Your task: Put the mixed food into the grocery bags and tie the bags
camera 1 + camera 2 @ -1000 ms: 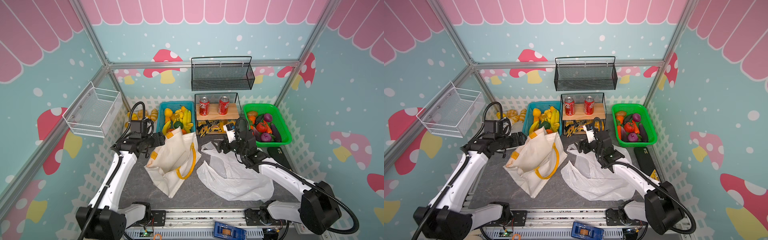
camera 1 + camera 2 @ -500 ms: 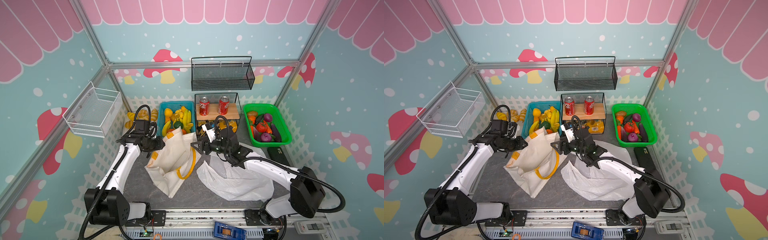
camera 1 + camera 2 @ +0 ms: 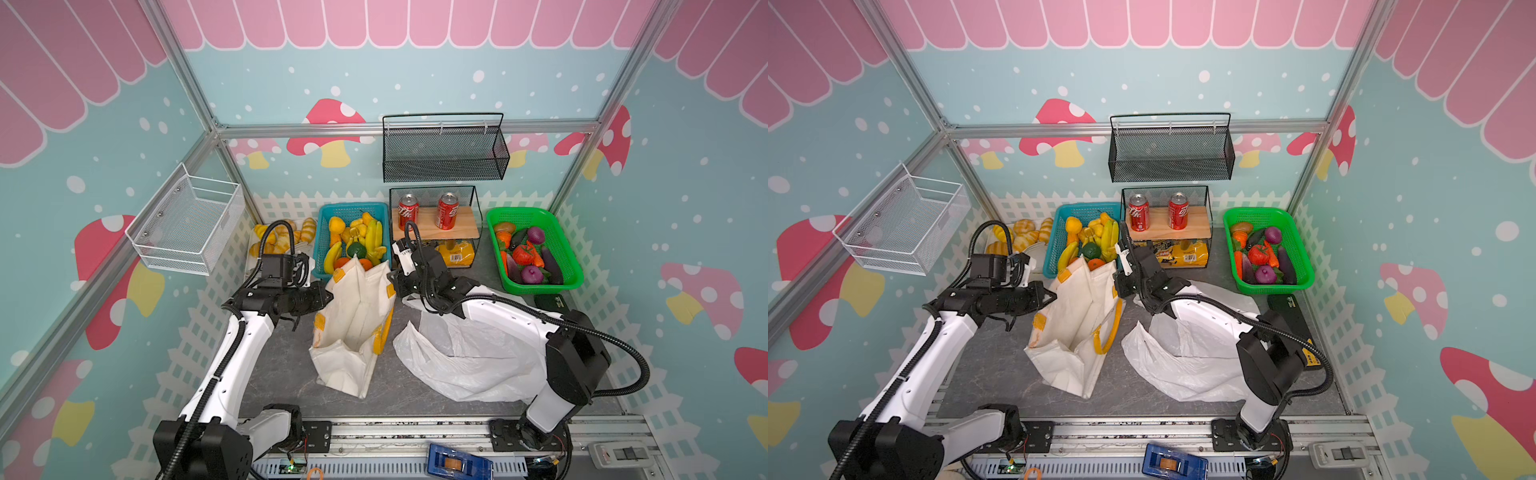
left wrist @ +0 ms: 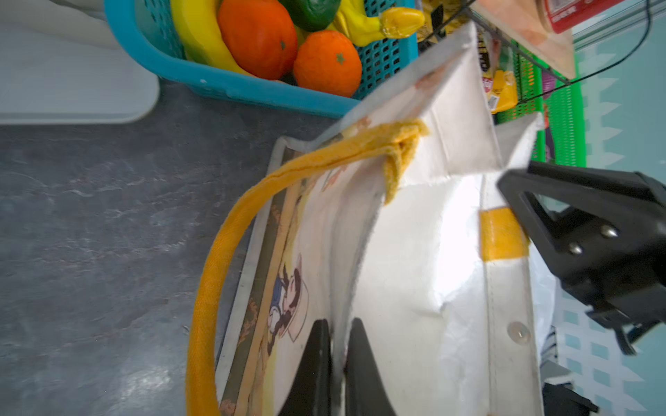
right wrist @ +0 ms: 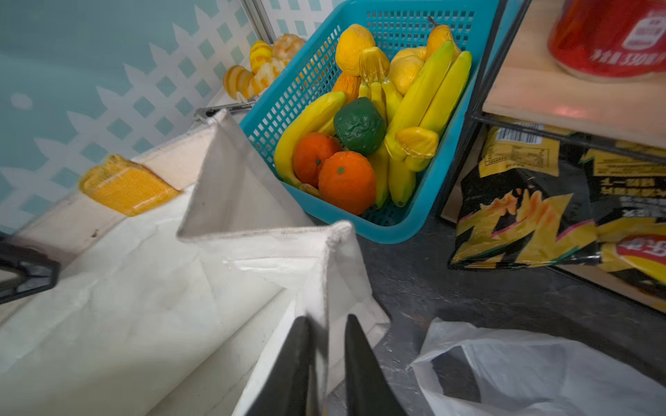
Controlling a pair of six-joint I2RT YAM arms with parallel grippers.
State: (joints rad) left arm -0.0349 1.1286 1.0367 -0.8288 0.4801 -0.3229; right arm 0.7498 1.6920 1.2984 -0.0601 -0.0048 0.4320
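Canvas tote (image 3: 353,316) is lying mid-table, long axis running front to back, its open mouth facing up between the grippers. Left gripper (image 3: 328,296) is pinching the mouth's left rim, with the fabric wall sitting between nearly closed jaws. Right gripper (image 3: 394,286) is closing around the opposite rim, its jaws still slightly apart. White plastic bag (image 3: 465,357) is lying crumpled just right of the tote.

Teal walls (image 3: 415,75) with mushrooms and pink scallops are closing in the dark grey, stone-look worktop (image 3: 286,374). White picket trim (image 3: 282,201) is running along its back edge. A white wire basket (image 3: 187,224) is hanging on the wall by its left edge, a black mesh basket (image 3: 444,156) on the wall behind. Light seems to be falling evenly from above.
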